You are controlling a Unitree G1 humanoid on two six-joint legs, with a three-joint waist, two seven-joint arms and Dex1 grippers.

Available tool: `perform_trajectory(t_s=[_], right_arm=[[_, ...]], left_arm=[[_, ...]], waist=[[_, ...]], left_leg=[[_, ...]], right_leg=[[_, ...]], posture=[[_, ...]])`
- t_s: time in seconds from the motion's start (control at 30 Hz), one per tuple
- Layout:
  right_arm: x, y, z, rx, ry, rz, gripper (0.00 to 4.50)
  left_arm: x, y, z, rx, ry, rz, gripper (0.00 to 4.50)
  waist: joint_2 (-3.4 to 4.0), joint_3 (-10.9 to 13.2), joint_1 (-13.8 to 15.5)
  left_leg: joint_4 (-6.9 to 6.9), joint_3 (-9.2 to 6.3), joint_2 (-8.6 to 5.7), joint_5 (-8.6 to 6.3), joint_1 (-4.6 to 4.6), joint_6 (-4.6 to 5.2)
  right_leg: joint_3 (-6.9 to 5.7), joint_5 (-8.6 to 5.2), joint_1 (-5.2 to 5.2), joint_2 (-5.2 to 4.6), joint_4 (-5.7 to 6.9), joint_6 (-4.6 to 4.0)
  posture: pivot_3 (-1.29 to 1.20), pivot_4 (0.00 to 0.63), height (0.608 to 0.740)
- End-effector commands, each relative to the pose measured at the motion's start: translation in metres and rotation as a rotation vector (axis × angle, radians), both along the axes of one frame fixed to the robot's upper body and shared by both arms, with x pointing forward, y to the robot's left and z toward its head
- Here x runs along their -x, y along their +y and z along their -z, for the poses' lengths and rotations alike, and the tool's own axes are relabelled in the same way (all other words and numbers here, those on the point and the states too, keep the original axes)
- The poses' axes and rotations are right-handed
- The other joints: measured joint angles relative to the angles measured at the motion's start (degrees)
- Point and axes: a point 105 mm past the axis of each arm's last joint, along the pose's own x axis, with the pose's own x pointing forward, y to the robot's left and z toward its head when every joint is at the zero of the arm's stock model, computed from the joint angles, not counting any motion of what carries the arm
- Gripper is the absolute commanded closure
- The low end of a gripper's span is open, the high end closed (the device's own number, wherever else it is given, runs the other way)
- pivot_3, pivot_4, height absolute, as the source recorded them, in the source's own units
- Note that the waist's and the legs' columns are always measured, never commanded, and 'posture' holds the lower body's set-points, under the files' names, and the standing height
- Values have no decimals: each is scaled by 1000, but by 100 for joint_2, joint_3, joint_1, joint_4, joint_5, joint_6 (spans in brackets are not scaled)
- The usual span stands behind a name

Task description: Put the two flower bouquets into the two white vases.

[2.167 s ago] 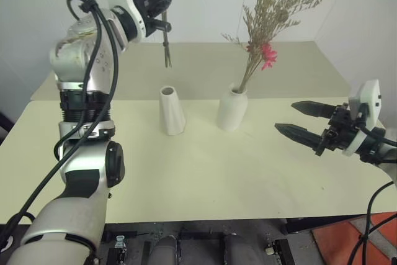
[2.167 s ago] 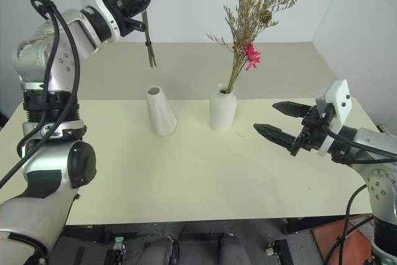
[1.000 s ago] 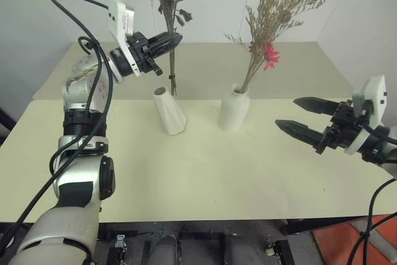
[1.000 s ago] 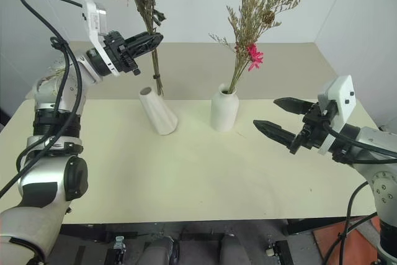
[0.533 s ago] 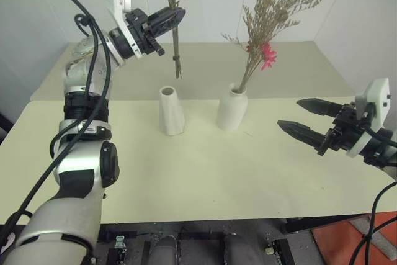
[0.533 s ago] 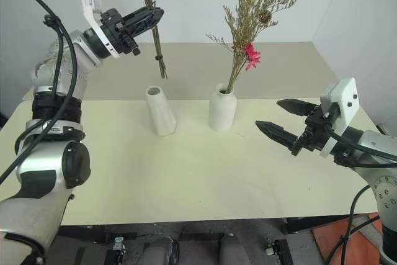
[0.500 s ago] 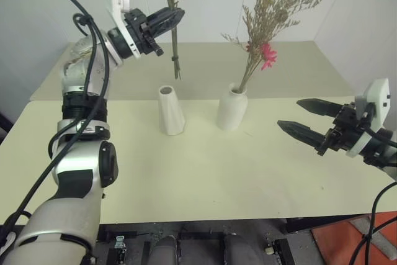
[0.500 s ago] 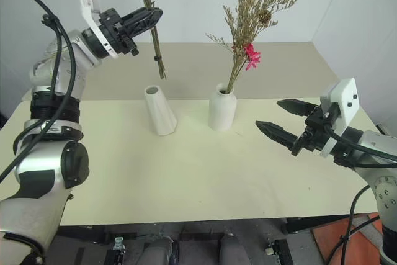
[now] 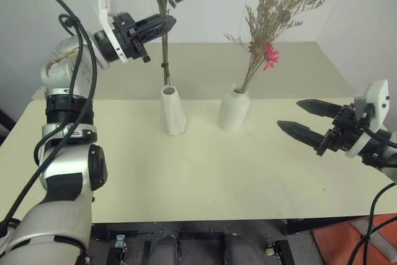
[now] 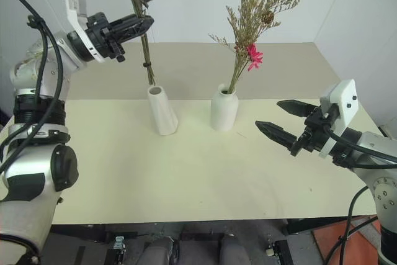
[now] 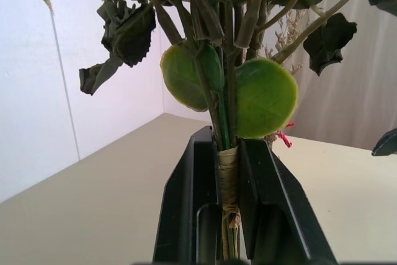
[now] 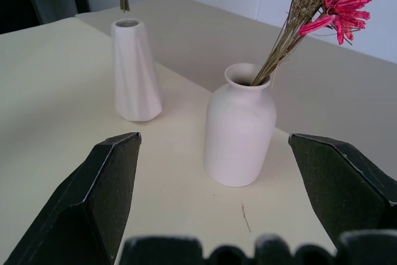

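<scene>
Holding the rose bouquet (image 9: 163, 41) above the cone vase (image 9: 172, 110).
Dried sprigs (image 9: 273, 23) are placed in the bottle vase (image 9: 233, 109); the rose bouquet's stems are clamped by the left gripper (image 9: 162, 25), the right gripper (image 9: 301, 120) is spread wide.

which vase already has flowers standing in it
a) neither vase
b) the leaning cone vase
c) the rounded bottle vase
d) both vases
c: the dried sprigs with the pink flower rise from the rounded bottle vase, while the cone vase has an empty mouth in the right wrist view and the other bouquet hangs above it, clamped in the left gripper.
</scene>
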Motion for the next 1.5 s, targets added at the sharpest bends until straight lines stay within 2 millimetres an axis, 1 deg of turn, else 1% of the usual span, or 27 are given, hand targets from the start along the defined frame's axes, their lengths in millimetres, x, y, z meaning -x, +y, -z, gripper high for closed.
perform_trajectory(t_s=[0.03,0.3,0.73,1.17,1.33,1.5], right_arm=[[7,1,-12,-7,-57,-9,0],[9,0,-11,-7,-50,0,0],[10,-1,-12,-10,-50,4,0],[11,-1,-12,-13,-49,9,0],[10,-1,-12,-14,-51,9,0],[9,0,-11,-16,-51,9,0]], left_arm=[[5,-3,-9,-6,-41,11,4382],[6,-3,-2,-13,-24,12,4382],[3,-2,15,-51,-10,-30,4382],[2,0,41,-59,56,-66,4382],[2,-1,45,-44,76,-83,4382],[5,-3,58,-63,103,-89,4382]], waist=[[0,0,0],[0,0,-3],[0,0,-2],[0,0,-7],[1,0,-6],[1,-1,-11]], left_leg=[[0,0,0,0,0,0],[0,0,0,0,-1,0],[1,0,0,0,-1,0],[1,0,1,0,1,0],[1,-1,1,0,2,0],[1,0,1,0,2,0]], right_leg=[[0,0,0,0,0,0],[0,0,0,0,0,0],[0,0,0,0,0,0],[2,0,0,-1,0,0],[2,0,0,0,0,0],[2,0,0,0,0,0]], posture=[[0,150,740],[0,150,740],[0,150,740],[0,150,740],[0,150,740],[0,150,740]])
